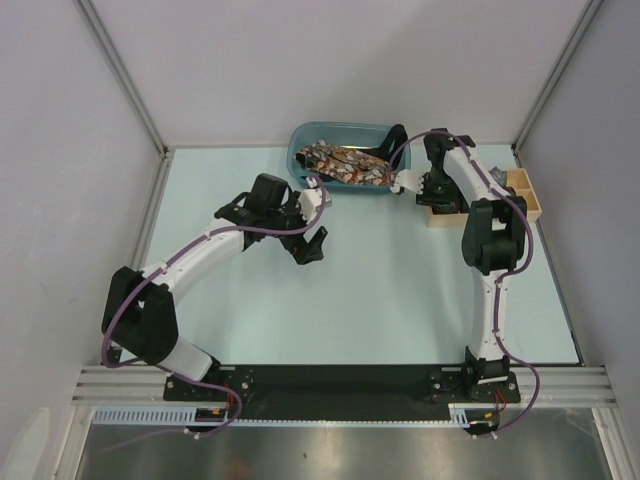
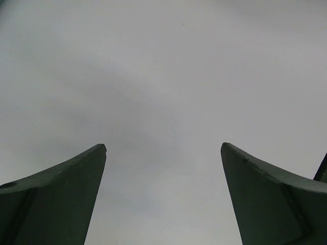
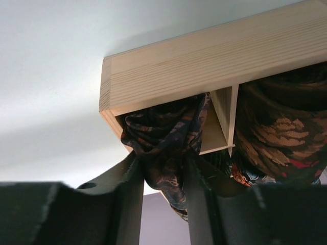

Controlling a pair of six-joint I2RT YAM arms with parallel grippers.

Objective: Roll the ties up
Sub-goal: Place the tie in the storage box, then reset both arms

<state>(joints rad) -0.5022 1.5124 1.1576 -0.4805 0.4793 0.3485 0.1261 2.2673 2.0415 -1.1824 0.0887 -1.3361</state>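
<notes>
Right gripper (image 3: pixel 163 162) at wooden box (image 3: pixel 204 56): jaws part-open, dark tie (image 3: pixel 158 127) from corner compartment between fingers, touching both; firm grip cannot be told. Rolled tie (image 3: pixel 281 132) fills adjacent compartment, divider between. Left gripper (image 2: pixel 163 148) spread wide, empty, above table (image 1: pixel 380 290). Loose ties (image 1: pixel 345 162) in blue tub (image 1: pixel 330 128).

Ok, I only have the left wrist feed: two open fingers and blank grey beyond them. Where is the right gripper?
Observer: The right gripper is at the wooden box, with a finger on either side of a dark printed tie at the mouth of the corner compartment.
Operator: Is the next compartment taken?
Observer: Yes, a coiled tie with an orange-brown print fills it.
Operator: Any more to roll?
Observer: The blue bin at the table's far edge holds a heap of loose ties.
</notes>
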